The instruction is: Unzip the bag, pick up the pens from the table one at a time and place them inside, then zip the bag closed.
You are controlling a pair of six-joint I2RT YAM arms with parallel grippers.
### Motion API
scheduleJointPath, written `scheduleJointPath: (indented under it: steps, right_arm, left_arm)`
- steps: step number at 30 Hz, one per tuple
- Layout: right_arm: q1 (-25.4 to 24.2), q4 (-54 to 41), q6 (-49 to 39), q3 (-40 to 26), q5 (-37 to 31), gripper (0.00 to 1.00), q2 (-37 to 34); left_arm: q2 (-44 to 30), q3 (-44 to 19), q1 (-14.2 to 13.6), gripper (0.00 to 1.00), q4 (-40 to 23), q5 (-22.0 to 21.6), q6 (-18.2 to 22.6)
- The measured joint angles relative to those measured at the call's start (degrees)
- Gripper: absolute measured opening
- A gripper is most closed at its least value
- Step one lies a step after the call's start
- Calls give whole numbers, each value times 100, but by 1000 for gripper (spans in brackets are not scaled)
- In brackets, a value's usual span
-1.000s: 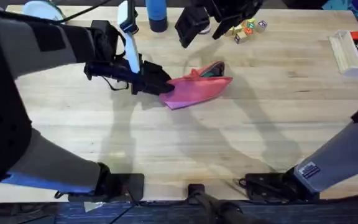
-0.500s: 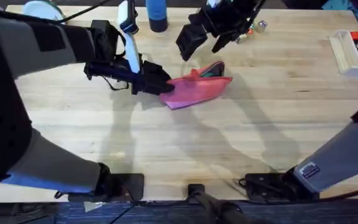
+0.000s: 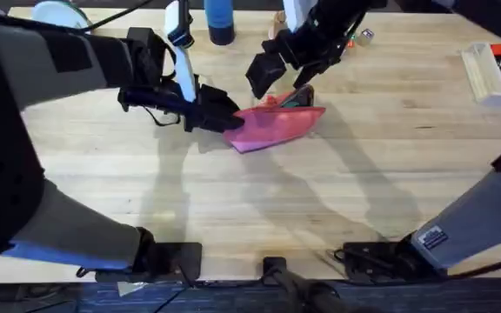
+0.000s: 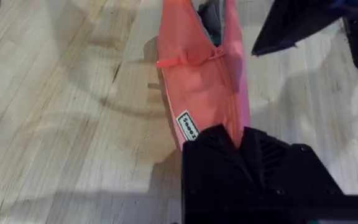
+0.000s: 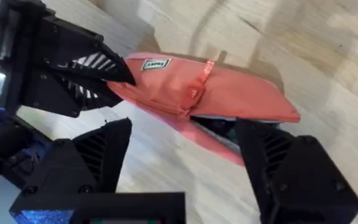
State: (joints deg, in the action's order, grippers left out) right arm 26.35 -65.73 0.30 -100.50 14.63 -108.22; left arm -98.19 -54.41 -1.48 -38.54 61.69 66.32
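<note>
The light is bright and even, and it seems to come from above. The table [image 3: 259, 183] looks pale and warm. Soft grey shadows of the two arms lie on the wood just under and beside each gripper. A dark shadow sits right beside the bag [image 4: 201, 87], on the side away from the left gripper [image 4: 241, 140]. The right gripper [image 5: 182, 143] looks big, dark and a bit fuzzy up close. In the overhead view, the arm parts nearest the camera look blurry.
</note>
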Motion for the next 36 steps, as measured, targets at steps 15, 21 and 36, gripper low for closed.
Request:
scheduleJointPath:
  steps: [15,21,36]
  right_arm:
    - [182,397,22,502,-2,990,0]
    - [201,434,22,509,0,908,0]
    - [203,448,85,511,69,561,-247]
  left_arm:
    - [0,0,0,42,2,0,0]
    - [0,0,0,42,2,0,0]
    - [0,0,0,42,22,-9,0]
